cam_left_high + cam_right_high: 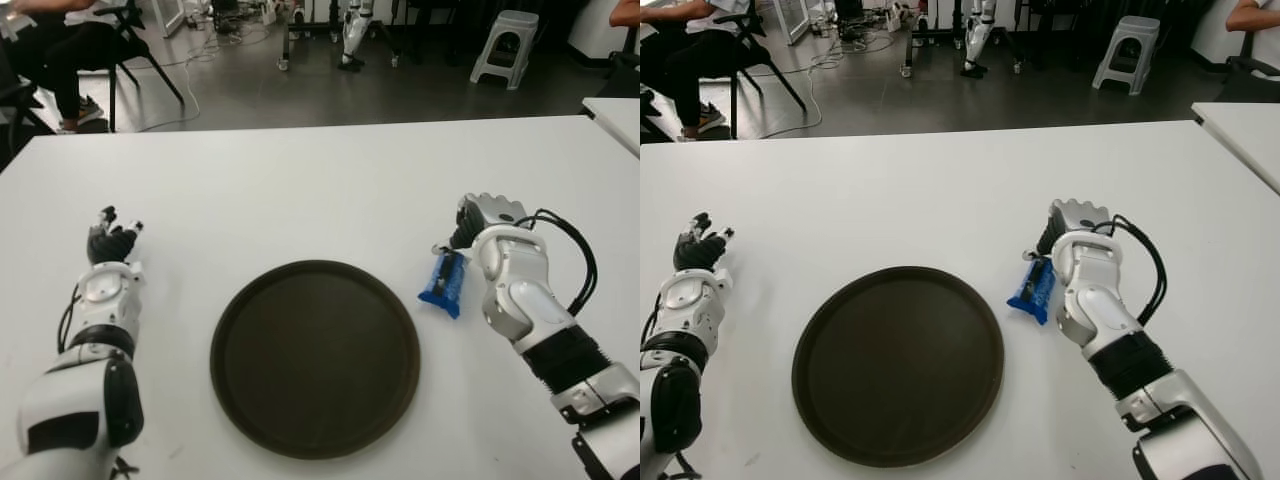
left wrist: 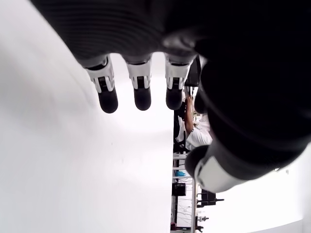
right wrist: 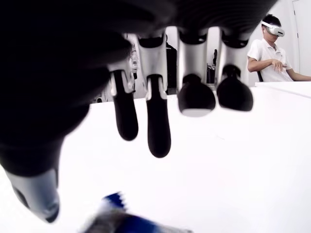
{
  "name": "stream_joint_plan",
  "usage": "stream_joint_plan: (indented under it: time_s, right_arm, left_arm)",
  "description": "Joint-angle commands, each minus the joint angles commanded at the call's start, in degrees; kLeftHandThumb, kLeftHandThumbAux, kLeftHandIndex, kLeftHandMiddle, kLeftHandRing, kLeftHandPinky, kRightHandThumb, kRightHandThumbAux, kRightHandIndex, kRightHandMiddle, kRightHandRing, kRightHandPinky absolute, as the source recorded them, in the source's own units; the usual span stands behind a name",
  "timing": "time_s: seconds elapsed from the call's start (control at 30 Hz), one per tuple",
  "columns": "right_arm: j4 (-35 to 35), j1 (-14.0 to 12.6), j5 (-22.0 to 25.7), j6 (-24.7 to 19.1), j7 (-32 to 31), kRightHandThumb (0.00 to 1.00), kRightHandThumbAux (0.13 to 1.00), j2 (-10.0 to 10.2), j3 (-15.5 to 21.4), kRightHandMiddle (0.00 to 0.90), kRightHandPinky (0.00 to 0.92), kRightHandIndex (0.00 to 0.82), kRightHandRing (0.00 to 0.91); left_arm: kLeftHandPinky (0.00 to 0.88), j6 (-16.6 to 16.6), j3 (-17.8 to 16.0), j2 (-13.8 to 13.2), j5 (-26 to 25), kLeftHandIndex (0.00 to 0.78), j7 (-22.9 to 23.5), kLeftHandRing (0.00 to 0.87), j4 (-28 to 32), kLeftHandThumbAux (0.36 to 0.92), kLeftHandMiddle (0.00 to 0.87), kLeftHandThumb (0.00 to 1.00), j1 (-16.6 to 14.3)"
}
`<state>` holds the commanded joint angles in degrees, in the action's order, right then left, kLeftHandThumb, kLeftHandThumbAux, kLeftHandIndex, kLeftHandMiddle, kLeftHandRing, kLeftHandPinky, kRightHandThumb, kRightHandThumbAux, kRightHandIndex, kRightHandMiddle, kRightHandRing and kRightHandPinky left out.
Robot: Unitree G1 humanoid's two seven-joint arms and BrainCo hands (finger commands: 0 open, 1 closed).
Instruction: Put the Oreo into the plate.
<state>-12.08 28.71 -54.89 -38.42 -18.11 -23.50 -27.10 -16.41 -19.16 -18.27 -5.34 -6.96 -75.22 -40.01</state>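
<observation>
A: In the left eye view, what lies on the table?

B: A white, smooth table (image 1: 320,180) with a round dark plate (image 1: 315,358) near its front edge. The plate is flat with a low raised rim, and nothing is on it. Just to its right lies the Oreo (image 1: 444,283), a small blue glossy packet, not touching the rim.

A: And the hands?

B: The right hand (image 1: 487,225) is beside the packet, on its right, with the thumb side close against it. The left hand (image 1: 112,243) shows well to the left of the plate, with much bare table between them.

A: Does the right eye view add something?

B: The same scene. The packet is tilted, its crimped end pointing to the plate, with a narrow white gap between them. Behind the table there is a grey floor, a plastic stool (image 1: 1126,49) and a seated person (image 1: 685,45) at the far left.

A: The left wrist view?

B: Three dark rounded fingertips (image 2: 108,99) hang straight, relaxed, holding nothing, over the white surface.

A: The right wrist view?

B: Four fingers (image 3: 158,126) are extended and spread, nothing between them. The blue packet (image 3: 119,218) shows under the palm, blurred, beside the thumb; the hand is not gripping it. A person wearing a headset (image 3: 272,53) sits far behind.
</observation>
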Motion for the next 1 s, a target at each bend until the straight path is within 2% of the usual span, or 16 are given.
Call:
stream_joint_plan:
  time_s: [0.33,0.73,0.87,0.93,1.0]
  right_arm:
    - [2.49,-1.05,-1.23,-0.51,-1.61,0.013,0.697,-0.39,-0.18,0.796,0.818,0.536,0.836]
    - [2.28,-1.08,-1.52,0.17,-1.69,0.028,0.698,-0.25,0.0,0.802,0.805,0.498,0.838]
    - [2.31,-1.2,-1.42,0.48,-1.65,0.01,0.696,-0.24,0.01,0.799,0.755,0.434,0.829]
    - [2.36,-1.36,-1.14,0.69,-1.23,0.011,0.695,-0.07,0.29,0.799,0.775,0.454,0.831]
    - [2.32,-1.4,-0.87,0.57,-1.15,0.02,0.696,0.21,0.58,0.8,0.799,0.507,0.834]
  left_arm:
    - [0.043,-0.16,-0.47,0.09,-0.48,0.0,0.45,0.005,-0.04,0.799,0.0,0.026,0.05]
    - [0.04,-0.28,-0.05,0.03,-0.01,0.0,0.12,0.001,-0.06,0.811,0.0,0.02,0.06]
    - [0.039,-0.29,-0.04,0.0,-0.1,0.0,0.24,0.0,-0.05,0.813,0.0,0.019,0.1]
    - [0.042,-0.23,-0.04,0.01,-0.13,0.0,0.23,0.0,-0.05,0.814,0.0,0.019,0.09]
    - [0.039,-0.11,0.04,0.0,-0.05,0.0,0.13,0.001,-0.06,0.804,0.0,0.016,0.08]
